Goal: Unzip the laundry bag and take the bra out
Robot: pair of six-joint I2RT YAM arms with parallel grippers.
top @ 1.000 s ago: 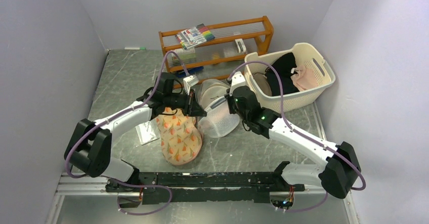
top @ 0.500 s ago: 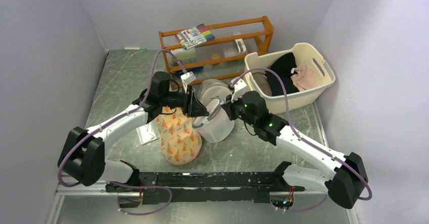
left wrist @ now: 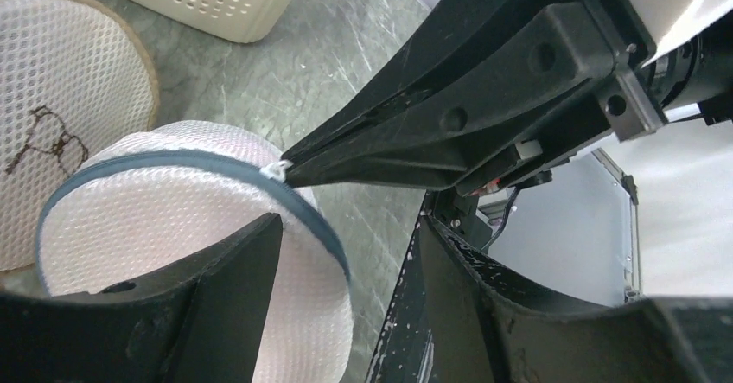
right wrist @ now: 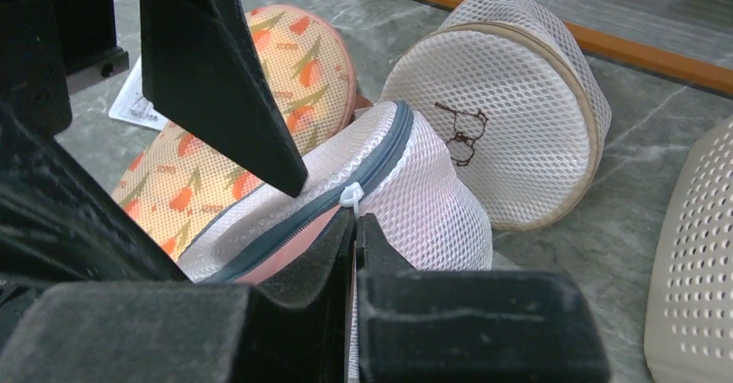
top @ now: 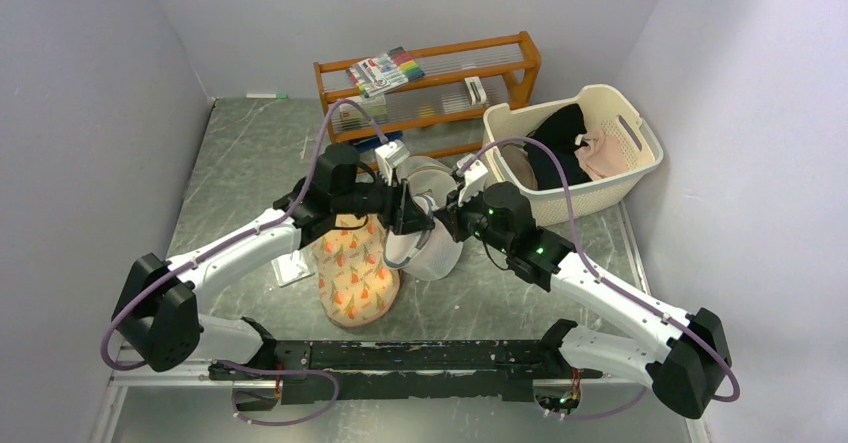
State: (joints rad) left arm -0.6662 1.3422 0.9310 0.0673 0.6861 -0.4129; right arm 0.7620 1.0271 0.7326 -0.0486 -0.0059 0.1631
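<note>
Laundry bag now tilted, zip pull inside the closed right pincer.

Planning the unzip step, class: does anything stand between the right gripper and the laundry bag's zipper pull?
Nothing visible does. The right gripper is shut on the white zipper pull at the rim of the laundry bag.

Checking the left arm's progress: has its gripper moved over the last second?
Yes. The left gripper has moved up a little, staying at the laundry bag.
</note>
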